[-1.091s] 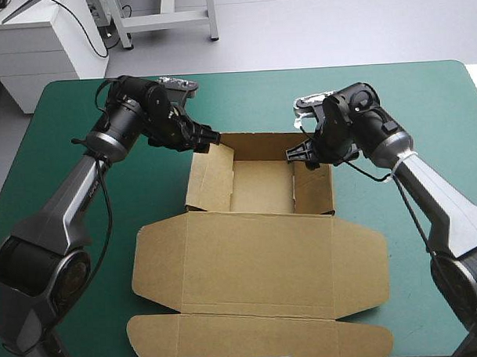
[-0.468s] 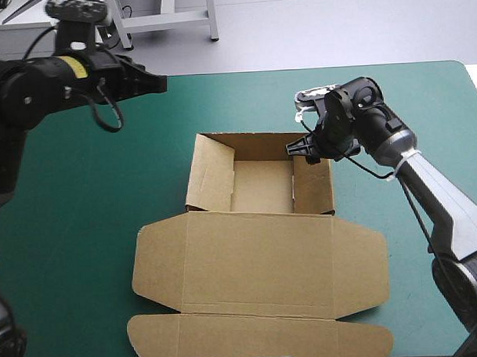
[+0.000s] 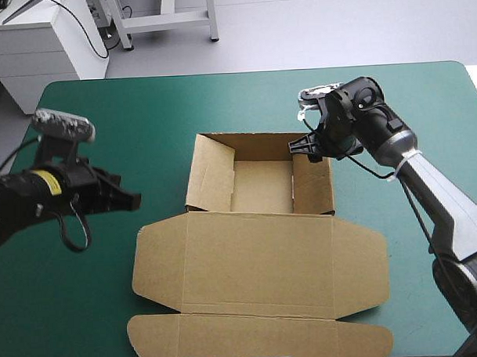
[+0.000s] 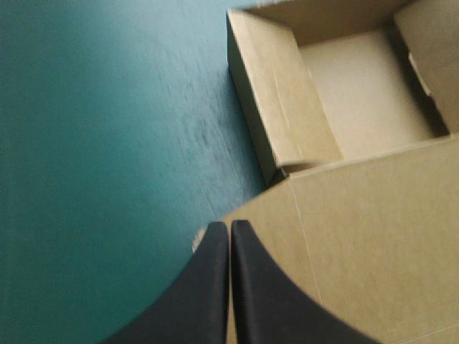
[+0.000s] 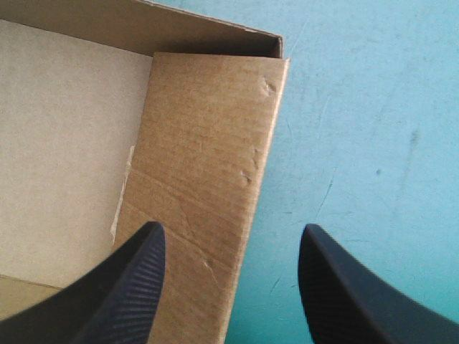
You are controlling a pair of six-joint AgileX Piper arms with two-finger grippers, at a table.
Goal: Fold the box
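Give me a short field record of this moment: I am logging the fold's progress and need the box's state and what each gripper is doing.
box: box, brown, an open tray with its walls raised
lid: lid flat on the cover, toward the table's near edge
left gripper: left gripper shut, holding nothing, high above the table left of the box
right gripper: right gripper open, straddling the right wall near the tray's far corner
surface: teal-green table
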